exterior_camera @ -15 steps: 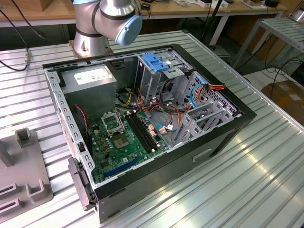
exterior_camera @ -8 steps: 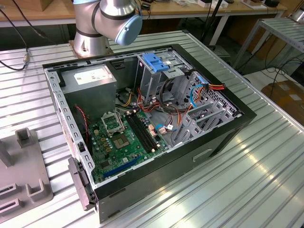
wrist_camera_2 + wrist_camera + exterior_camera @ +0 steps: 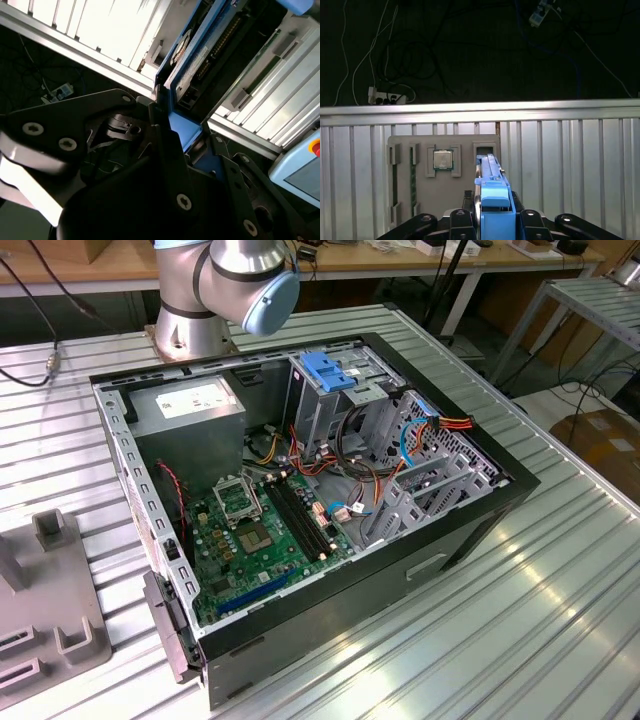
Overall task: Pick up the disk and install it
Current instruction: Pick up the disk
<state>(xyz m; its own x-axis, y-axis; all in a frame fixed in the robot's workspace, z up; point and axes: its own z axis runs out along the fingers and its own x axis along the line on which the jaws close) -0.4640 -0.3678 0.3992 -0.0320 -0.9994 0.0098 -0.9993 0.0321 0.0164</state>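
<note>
The disk (image 3: 492,192) shows edge-on in the first wrist view, with its bright blue rail facing the camera. My gripper (image 3: 494,220) is shut on it, one black finger on each side. The disk's far end lines up with an open slot (image 3: 485,148) of a grey fixture plate; I cannot tell whether it touches. In the second wrist view the disk (image 3: 195,62) slants away from the gripper (image 3: 172,127), showing its white label and blue rail. In the exterior view the open computer case (image 3: 470,530) lies on the table, with a metal drive cage (image 3: 345,405) under a blue latch (image 3: 325,370).
The grey fixture plate (image 3: 445,192) holds a processor chip (image 3: 442,160) and memory sticks (image 3: 412,175). Beyond the ribbed metal table edge (image 3: 480,107) is dark floor with cables. Inside the case are a power-supply box (image 3: 190,405), a motherboard (image 3: 255,530) and loose wires (image 3: 350,455). The arm's base (image 3: 195,300) stands behind the case.
</note>
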